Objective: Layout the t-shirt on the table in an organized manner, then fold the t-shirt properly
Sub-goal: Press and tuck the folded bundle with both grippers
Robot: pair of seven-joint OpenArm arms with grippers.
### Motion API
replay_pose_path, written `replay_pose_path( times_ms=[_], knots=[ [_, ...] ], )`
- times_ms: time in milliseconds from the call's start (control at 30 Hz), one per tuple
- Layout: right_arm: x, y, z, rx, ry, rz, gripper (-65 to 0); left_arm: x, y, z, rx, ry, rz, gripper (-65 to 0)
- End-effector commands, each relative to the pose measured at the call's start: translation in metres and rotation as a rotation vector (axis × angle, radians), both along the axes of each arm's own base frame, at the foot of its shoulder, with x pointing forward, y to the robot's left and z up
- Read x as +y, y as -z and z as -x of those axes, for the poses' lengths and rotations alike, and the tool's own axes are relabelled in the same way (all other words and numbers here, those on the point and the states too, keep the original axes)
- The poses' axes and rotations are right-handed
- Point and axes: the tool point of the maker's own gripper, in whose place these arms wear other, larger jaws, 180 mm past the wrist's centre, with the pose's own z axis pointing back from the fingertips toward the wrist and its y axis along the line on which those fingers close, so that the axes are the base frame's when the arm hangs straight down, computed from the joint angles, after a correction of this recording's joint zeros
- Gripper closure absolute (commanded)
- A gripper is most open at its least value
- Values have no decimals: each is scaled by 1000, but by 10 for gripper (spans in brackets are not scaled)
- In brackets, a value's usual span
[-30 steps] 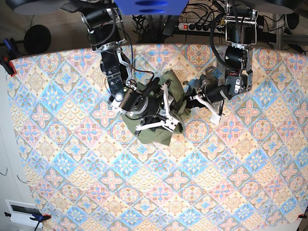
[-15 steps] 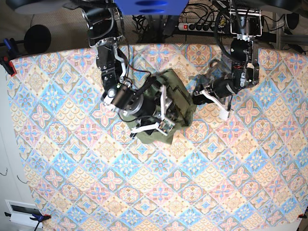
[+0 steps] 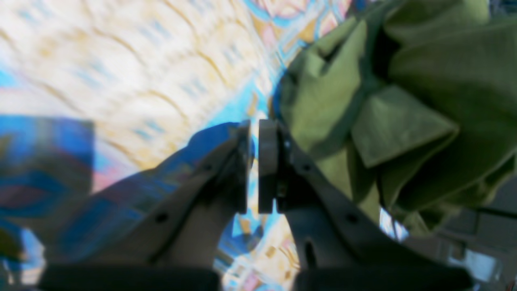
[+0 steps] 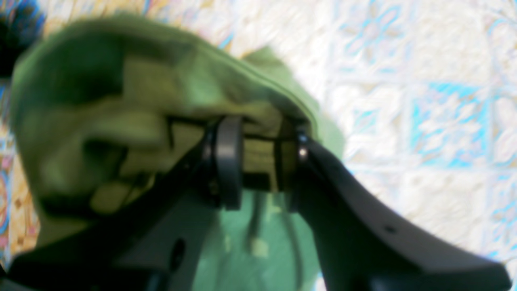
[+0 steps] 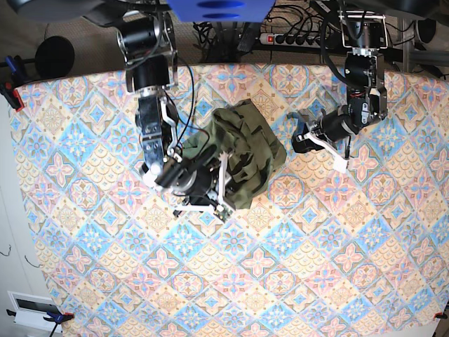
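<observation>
The olive-green t-shirt [image 5: 245,151] lies bunched in a crumpled heap at the upper middle of the table [image 5: 316,267]. My right gripper [image 5: 224,186] sits at the heap's lower left edge. In the right wrist view its jaws [image 4: 258,157] are part open around a fold of the t-shirt [image 4: 121,101], with cloth filling the gap between the pads. My left gripper [image 5: 340,161] is to the right of the heap, apart from it. In the left wrist view, the gripper [image 3: 253,133] is shut with nothing between its pads, and the t-shirt [image 3: 404,101] lies beside them over the table [image 3: 121,60].
The patterned cloth covers the table [image 4: 424,81] well beyond the shirt on all sides. Cables and a power strip [image 5: 291,38] lie behind the far edge. A red clamp [image 5: 12,95] grips the left edge of the table.
The right gripper has partly closed on the shirt and pulled down and left, dragging the heap with it. The left gripper has drawn away to the right and up, off the shirt.
</observation>
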Motion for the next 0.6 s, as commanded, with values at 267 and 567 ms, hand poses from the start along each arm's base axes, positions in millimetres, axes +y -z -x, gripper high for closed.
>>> replay_pose_path(
  times_ms=[267,567],
  knots=[
    [71,-17,23,-51,-204,-18,-149,0,-12,-8,-45,-2,13,-19],
    [77,-37,24,-110,-220,-43,-148,5,-44,-6,-144,-2,-11,-19]
  ],
)
